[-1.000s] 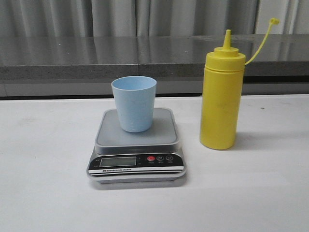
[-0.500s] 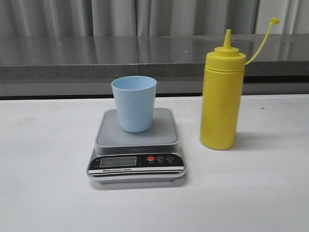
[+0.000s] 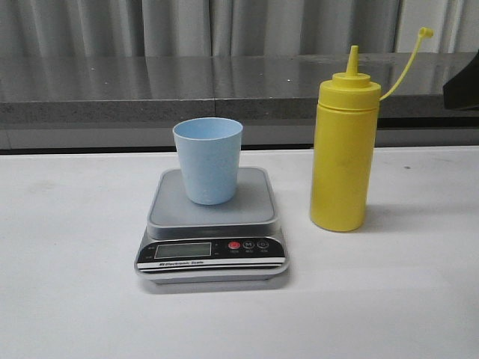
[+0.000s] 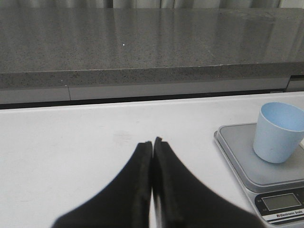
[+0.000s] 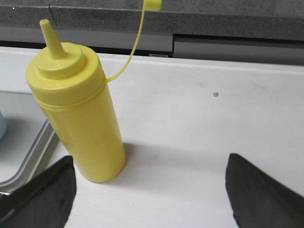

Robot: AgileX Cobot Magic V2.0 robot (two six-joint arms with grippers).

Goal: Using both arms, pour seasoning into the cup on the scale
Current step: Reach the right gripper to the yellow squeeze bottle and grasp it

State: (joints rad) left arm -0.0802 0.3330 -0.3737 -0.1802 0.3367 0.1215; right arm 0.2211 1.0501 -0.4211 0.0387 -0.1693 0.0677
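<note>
The pale blue cup (image 3: 208, 159) stands upright on the grey platform of the scale (image 3: 212, 224) at the table's middle. The tall yellow seasoning bottle (image 3: 343, 157) stands upright on the table just right of the scale, its nozzle bare and the cap strap arcing off to the right. My left gripper (image 4: 152, 142) is shut and empty, high over the table to the left of the scale (image 4: 237, 149) and cup (image 4: 278, 132). My right gripper (image 5: 151, 164) is wide open and empty, with the bottle (image 5: 80, 102) just ahead near one finger. A dark piece of the right arm (image 3: 464, 84) shows at the front view's right edge.
A grey stone ledge (image 3: 150, 90) runs along the back of the white table (image 3: 67, 247), with curtains behind it.
A dark part of the right arm has come into the front view at the right edge. The cup, scale and bottle have not moved.
</note>
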